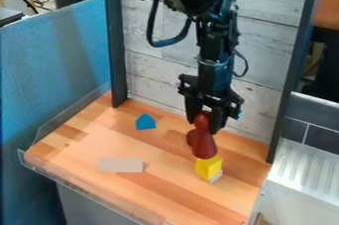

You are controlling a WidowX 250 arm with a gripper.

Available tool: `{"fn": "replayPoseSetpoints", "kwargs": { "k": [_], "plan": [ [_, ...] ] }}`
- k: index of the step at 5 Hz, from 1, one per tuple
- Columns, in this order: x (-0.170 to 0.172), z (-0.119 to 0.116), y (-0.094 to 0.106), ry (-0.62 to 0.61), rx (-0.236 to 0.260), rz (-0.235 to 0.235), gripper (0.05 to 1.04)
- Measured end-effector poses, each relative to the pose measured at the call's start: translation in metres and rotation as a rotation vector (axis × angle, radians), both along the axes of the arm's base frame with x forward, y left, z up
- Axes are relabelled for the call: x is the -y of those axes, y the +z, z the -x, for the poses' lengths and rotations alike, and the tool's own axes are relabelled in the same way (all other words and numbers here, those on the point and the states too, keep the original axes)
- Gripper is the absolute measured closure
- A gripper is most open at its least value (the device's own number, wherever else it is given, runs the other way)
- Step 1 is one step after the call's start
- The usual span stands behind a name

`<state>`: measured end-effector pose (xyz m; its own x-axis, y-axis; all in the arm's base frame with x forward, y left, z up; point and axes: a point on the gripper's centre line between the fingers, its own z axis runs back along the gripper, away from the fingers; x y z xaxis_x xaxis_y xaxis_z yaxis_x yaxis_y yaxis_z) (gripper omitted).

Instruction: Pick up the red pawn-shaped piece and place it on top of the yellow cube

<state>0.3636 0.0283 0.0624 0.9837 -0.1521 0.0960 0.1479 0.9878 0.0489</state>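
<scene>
Wooden tabletop (73, 174) underneath, the gripper (208, 120) holds red piece (204, 145).

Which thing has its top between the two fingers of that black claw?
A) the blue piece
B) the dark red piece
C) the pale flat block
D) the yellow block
B: the rounded top of the dark red piece sits between the fingers of the black claw.

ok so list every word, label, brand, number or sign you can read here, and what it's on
There are none: no text can be read on the gripper, the dark red piece, the yellow block, the blue block, the pale flat piece or the wooden surface.
</scene>
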Motion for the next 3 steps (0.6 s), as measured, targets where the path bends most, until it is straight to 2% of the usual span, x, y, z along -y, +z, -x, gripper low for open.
{"fn": "replayPoseSetpoints", "kwargs": {
  "k": [3],
  "plan": [
    [0.0009, -0.0088, -0.0159, 0.003, -0.028, -0.016, 0.502]
  ]
}}
